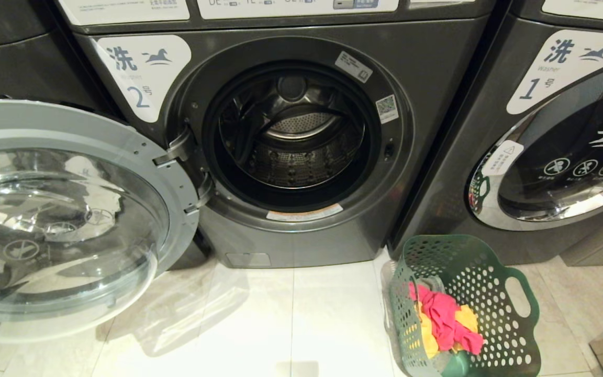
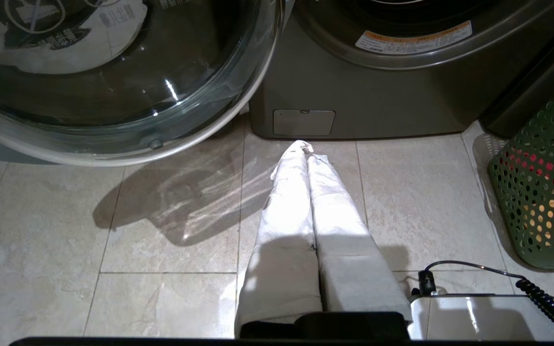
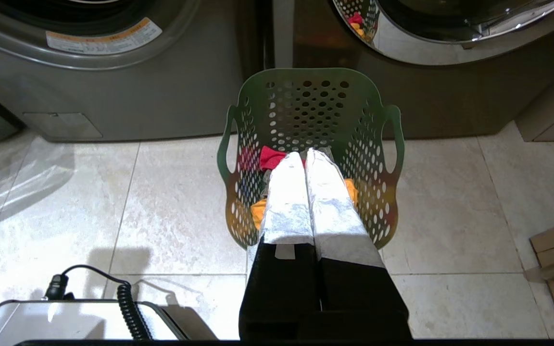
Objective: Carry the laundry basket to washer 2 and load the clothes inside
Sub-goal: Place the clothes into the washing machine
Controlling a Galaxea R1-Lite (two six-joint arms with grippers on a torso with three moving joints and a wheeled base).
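Laundry basket (image 1: 469, 309) on floor tiles (image 1: 291, 319), at the foot of the seam btw washer 2 (image 1: 301, 136) and the machine labelled 1 (image 1: 558, 141), to the right of washer 2's opening. Dark green, holes all round, oval handle on the side facing right. Clothes inside: pink/red piece (image 1: 445, 314) on top, yellow one (image 1: 466, 317) beside and under it. Nothing hanging over the rim.

Washer 2 door (image 1: 66, 220) swung fully open to the left, glass bowl facing out; drum (image 1: 293, 136) looks bare, no fabric seen in it. Machine 1 door shut.

Left gripper (image 2: 304, 146) clenched, white-wrapped fingers pressed together, holding nothing, over bare tile in front of washer 2's base panel. Right gripper (image 3: 301, 154) also clenched and not holding anything, tips over the basket's open top above the clothes; contact w/ clothes can't tell. Neither arm shows in head view.
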